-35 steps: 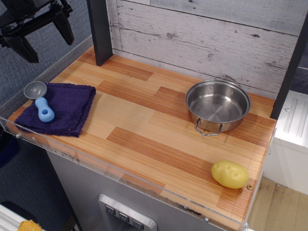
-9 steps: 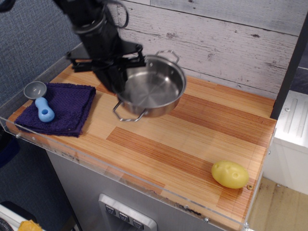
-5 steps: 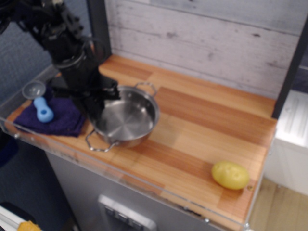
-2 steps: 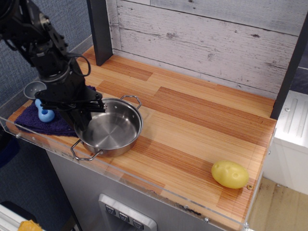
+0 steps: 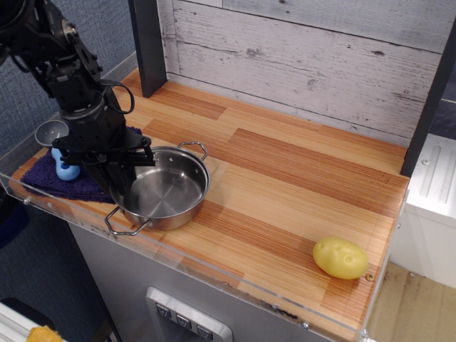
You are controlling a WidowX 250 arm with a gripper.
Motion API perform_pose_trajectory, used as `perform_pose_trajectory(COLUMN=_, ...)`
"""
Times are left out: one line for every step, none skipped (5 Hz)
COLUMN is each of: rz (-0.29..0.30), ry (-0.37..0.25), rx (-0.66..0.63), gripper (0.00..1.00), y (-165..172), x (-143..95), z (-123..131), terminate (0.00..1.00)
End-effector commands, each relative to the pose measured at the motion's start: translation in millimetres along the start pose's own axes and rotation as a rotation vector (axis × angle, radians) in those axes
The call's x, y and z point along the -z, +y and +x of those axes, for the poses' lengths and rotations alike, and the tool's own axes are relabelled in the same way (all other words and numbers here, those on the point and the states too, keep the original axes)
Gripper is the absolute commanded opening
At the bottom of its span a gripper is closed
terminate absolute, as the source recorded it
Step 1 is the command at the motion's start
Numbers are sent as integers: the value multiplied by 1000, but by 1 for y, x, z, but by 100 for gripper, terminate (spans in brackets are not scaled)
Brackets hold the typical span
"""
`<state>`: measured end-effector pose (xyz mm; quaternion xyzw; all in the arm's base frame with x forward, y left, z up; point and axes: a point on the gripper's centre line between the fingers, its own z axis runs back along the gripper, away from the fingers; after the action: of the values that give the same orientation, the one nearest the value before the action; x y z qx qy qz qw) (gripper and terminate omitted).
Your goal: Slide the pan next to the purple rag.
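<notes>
The shiny steel pan [image 5: 169, 192] sits near the front left of the wooden counter, one wire loop handle toward the front edge and one toward the back. Its left rim touches or slightly overlaps the right edge of the dark purple rag [image 5: 41, 178]. My black gripper [image 5: 122, 185] reaches down at the pan's left rim and is shut on it. The arm hides the middle and right part of the rag.
A small grey scoop on a blue handle [image 5: 63, 165] lies on the rag's left part. A yellow potato [image 5: 340, 258] lies at the front right. A dark post [image 5: 148, 43] stands at the back left. A clear raised lip [image 5: 214, 274] runs along the counter's front edge.
Over the earlier frames my gripper took the pan from the back right and dragged it left and forward to the rag. In the last half second it has barely moved.
</notes>
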<state>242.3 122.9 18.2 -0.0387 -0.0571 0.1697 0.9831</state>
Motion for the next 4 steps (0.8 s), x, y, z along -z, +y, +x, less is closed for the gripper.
perform_pose_trajectory(rz=15, ry=-23, rx=-23, gripper=100, y=5, x=-10, z=4, terminate=0)
perform_pose_trajectory(rz=10, ry=-23, rx=-24, gripper=100, y=3, x=-10, z=4, terminate=0)
perform_pose_trajectory(rz=2, ry=-29, rx=-15, gripper=100, y=1, x=-13, z=5, terminate=0)
perform_pose_trajectory(rz=-10, ry=-49, rx=-7, gripper=100, y=-3, x=-20, z=8, terminate=0)
